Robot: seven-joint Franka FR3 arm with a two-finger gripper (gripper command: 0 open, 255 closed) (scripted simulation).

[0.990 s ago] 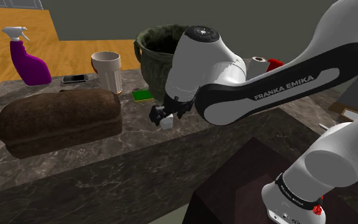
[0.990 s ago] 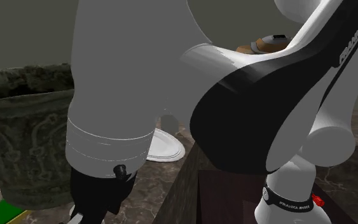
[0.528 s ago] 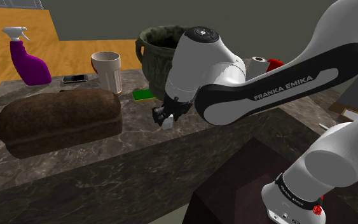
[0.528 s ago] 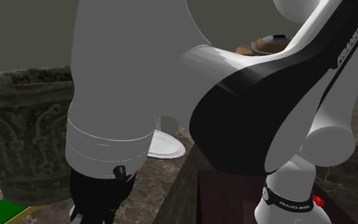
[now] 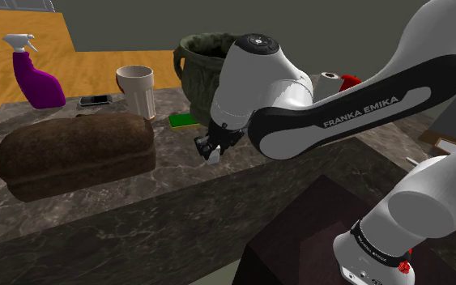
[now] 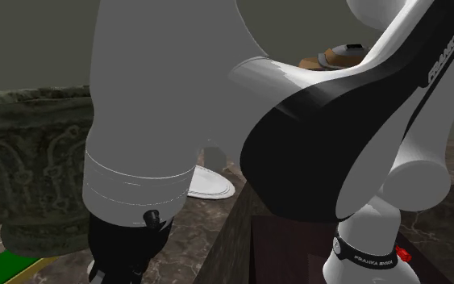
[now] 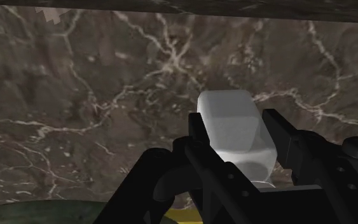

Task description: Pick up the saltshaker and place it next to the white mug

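The arm's big white link blocks much of the middle of the shoulder view, so the gripper (image 5: 210, 148) is only a dark knot below it, with a sliver of the white shaker (image 5: 215, 156) at its tip. I can't tell from here whether the shaker touches the counter (image 5: 137, 219).

In the wrist view the fingers (image 7: 279, 133) are closed in on the shaker's two sides, clasping it, its base hidden behind them.

In the second exterior view the hand is cut off by the bottom edge and the urn (image 6: 23, 185) by the left edge.

The mug (image 5: 137, 89) stands at upper left of the shoulder view, well apart from the shaker. The loaf (image 5: 76, 154) lies in front of it, a sponge (image 5: 182, 121) to its right. Bare counter lies between loaf and shaker; the near edge runs along the stand (image 5: 315, 235).
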